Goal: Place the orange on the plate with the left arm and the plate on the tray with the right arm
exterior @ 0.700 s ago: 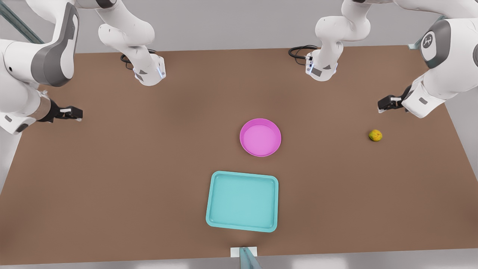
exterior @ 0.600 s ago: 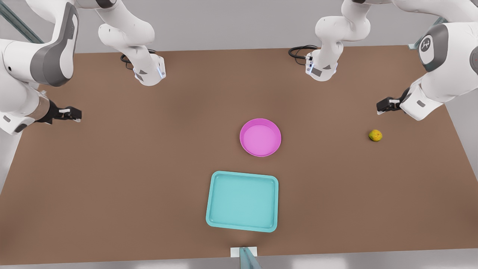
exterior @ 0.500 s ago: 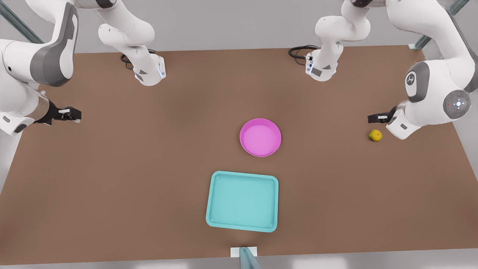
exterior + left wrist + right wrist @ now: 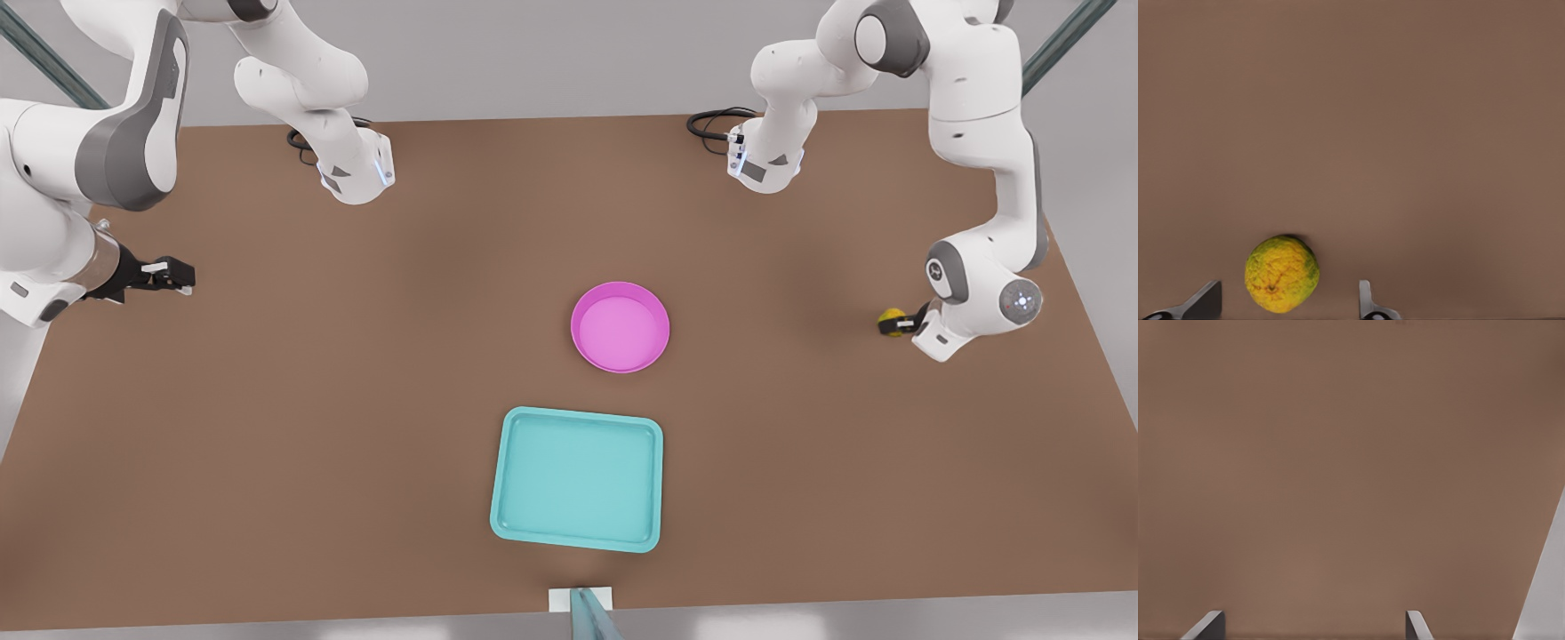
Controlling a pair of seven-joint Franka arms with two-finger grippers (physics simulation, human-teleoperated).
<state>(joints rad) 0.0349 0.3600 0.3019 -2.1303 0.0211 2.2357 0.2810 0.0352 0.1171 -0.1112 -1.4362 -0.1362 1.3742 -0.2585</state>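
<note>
Round yellow-orange, green-patched orange (image 4: pixel 1281 274)

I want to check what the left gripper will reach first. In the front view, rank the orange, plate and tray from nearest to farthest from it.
From the left gripper, on the front view's right:
1. orange, right at its fingers.
2. plate, mid-table.
3. tray, near the table's front edge.

- The right tool (image 4: pixel 1315 625) hangs over bare brown desk (image 4: pixel 1338 467) — its two dark fingertips (image 4: pixel 1207 625) stand well apart, with nothing between them.
- The desk surface is plain and evenly coloured.
- A pale grey-white wedge (image 4: pixel 1546 587) cuts in at one corner — what it is cannot be told.
</note>
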